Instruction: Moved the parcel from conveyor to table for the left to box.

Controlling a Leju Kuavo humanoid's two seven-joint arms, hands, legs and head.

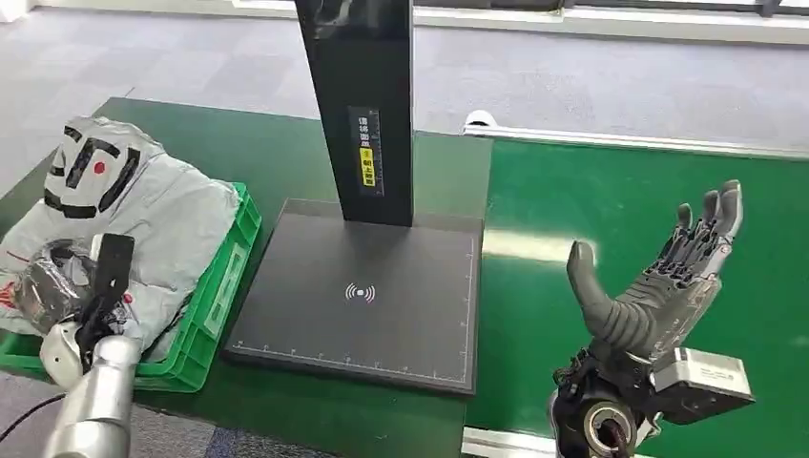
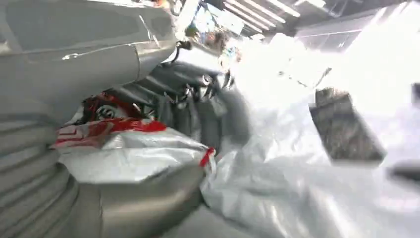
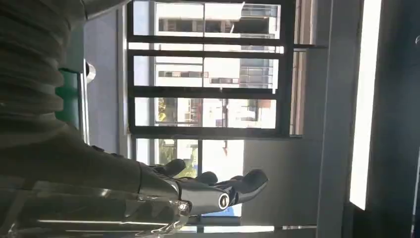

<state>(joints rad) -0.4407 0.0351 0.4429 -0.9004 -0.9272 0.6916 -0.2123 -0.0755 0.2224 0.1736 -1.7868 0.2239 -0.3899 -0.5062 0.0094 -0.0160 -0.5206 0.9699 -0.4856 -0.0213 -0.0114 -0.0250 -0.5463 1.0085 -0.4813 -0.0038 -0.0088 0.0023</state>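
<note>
My left hand (image 1: 88, 310) is over the green crate (image 1: 217, 303) at the left of the table. It is open, with a small white parcel with red print (image 2: 130, 148) between its thumb (image 2: 143, 206) and its fingers (image 2: 190, 106). In the head view the arm hides most of that parcel. Below it in the crate lies a big grey parcel with black markings (image 1: 143, 196). My right hand (image 1: 658, 277) is held palm up over the green conveyor (image 1: 611, 191), fingers spread and holding nothing; in the right wrist view the right hand (image 3: 198, 191) stands against windows.
A black scanner plate (image 1: 363, 301) with a tall black post (image 1: 361, 95) stands mid-table between crate and conveyor. The conveyor's white rail (image 1: 630, 141) runs along its far side. Grey floor lies beyond the table.
</note>
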